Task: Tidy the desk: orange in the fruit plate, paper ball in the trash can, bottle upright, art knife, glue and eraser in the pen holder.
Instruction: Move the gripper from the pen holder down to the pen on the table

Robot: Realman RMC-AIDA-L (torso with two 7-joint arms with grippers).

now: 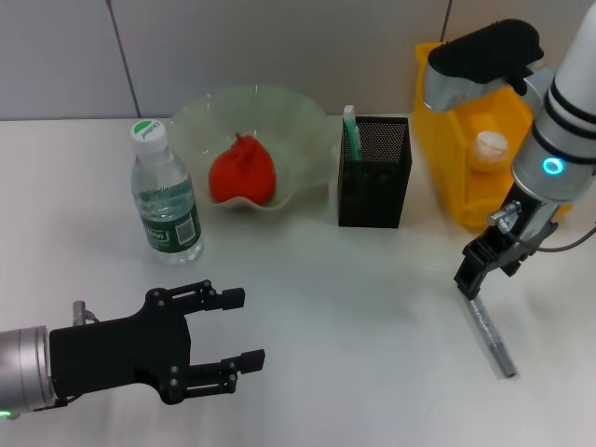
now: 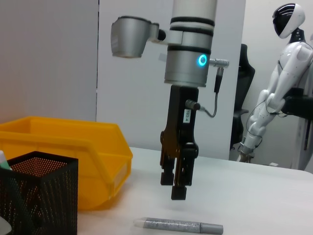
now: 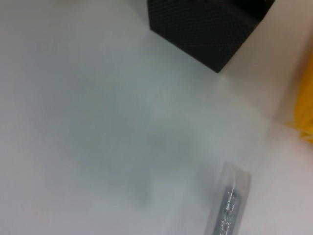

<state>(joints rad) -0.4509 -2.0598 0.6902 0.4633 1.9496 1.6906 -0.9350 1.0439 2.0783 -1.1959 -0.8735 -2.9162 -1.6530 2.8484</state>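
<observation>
Two arms of mine are over the white desk [image 1: 354, 298], which carries everything. Largest on it is the yellow trash can [image 1: 456, 177] at the far right, with the paper ball [image 1: 491, 145] lying inside it. Next comes the pale fruit plate [image 1: 298, 140] at the far middle, holding the orange [image 1: 242, 173], which sits wrapped in red. Just right of the plate stands the black mesh pen holder [image 1: 374, 177], with a green-and-white item upright in its left corner; I cannot tell what that item is. Left of the plate the bottle [image 1: 166, 196] stands upright, its green cap on top. My left gripper [image 1: 237, 328] hangs low at the near left, well apart from the bottle, its black fingers [image 1: 223, 297] spread apart with nothing between them. My right gripper [image 2: 179, 186] points down at the right side of the desk, near the trash can, just above the far end of the art knife [image 1: 491, 337]; its fingers sit apart and hold nothing, with a clear gap between their tips and the knife in the left wrist view. Smallest of all, the grey knife lies flat on the desk, its pale tip toward the pen holder.
</observation>
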